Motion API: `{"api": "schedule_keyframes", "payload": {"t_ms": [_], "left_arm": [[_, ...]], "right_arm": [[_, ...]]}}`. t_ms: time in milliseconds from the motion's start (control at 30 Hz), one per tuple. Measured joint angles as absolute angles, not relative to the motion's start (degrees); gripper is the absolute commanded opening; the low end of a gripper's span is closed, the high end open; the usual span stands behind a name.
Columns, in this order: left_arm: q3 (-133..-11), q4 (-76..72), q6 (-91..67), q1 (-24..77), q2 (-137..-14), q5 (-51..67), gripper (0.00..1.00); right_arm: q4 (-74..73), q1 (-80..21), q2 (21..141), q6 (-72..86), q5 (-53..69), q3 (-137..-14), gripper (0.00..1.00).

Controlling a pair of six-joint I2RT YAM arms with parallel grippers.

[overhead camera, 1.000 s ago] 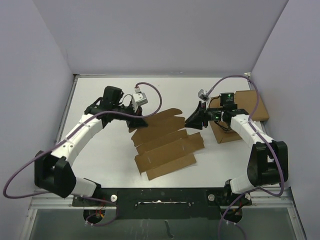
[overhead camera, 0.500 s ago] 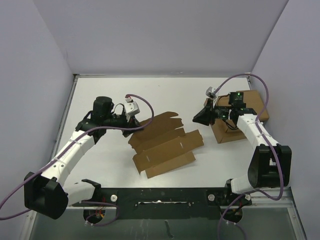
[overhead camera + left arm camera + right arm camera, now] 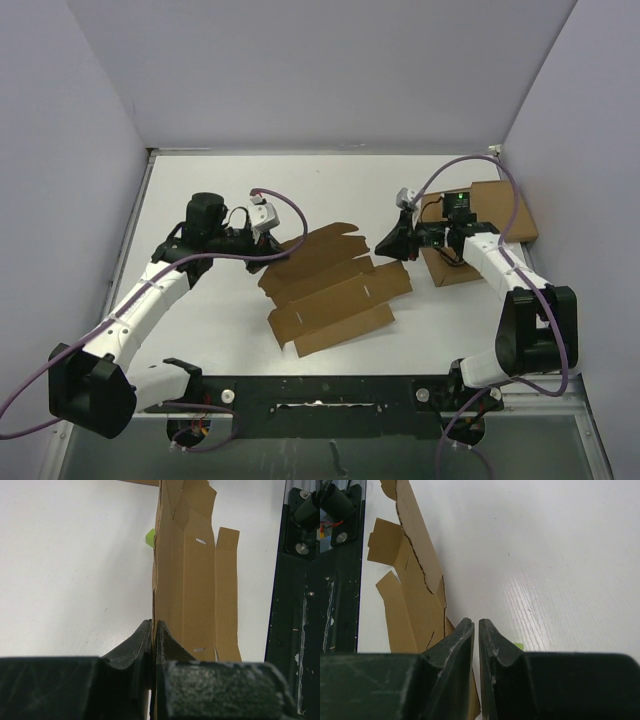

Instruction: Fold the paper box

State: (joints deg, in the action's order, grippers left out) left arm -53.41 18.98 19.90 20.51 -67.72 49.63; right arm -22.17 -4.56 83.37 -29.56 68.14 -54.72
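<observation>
Cardboard paper box [image 3: 335, 290], flat, slitted, pinched by left claw [image 3: 153, 626]; right claw [image 3: 476, 623] unclear.

A flat brown die-cut cardboard sheet [image 3: 335, 290] is held above the white table [image 3: 200, 190], left gripper [image 3: 271, 251] at its left edge, right gripper [image 3: 384, 247] at its right corner.

The paper box [image 3: 330, 290] is brown cardboard, matt and a little fibrous. The counter [image 3: 560, 555] is white and smooth, with soft shine and fine lines. The left end effector [image 3: 154, 630] looks like black, grainy plastic.
</observation>
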Motion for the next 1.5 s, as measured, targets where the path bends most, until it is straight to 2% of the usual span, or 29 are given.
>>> {"api": "schedule_keyframes", "payload": {"t_ms": [533, 733, 900, 1267, 1500], "left_arm": [[-52.42, 16.27, 18.5, 19.27, -66.52, 51.42, 0.0], [-52.01, 15.59, 18.15, 19.0, -66.15, 52.27, 0.0], [-51.99, 15.53, 18.15, 18.94, -66.15, 52.42, 0.0], [-51.86, 15.16, 18.15, 18.28, -66.08, 52.47, 0.0], [-51.66, 14.81, 18.13, 18.26, -66.08, 52.58, 0.0]], "right_arm": [[-21.85, -9.3, 84.23, -33.78, 70.74, -53.15, 0.16], [-21.47, -10.63, 84.64, -33.65, 72.23, -52.58, 0.29], [-22.02, -10.98, 84.64, -34.11, 73.89, -52.6, 0.35], [-33.04, -9.65, 84.64, -41.12, 74.7, -57.52, 0.43], [-34.92, -9.96, 84.75, -41.58, 74.56, -57.6, 0.43]]}}
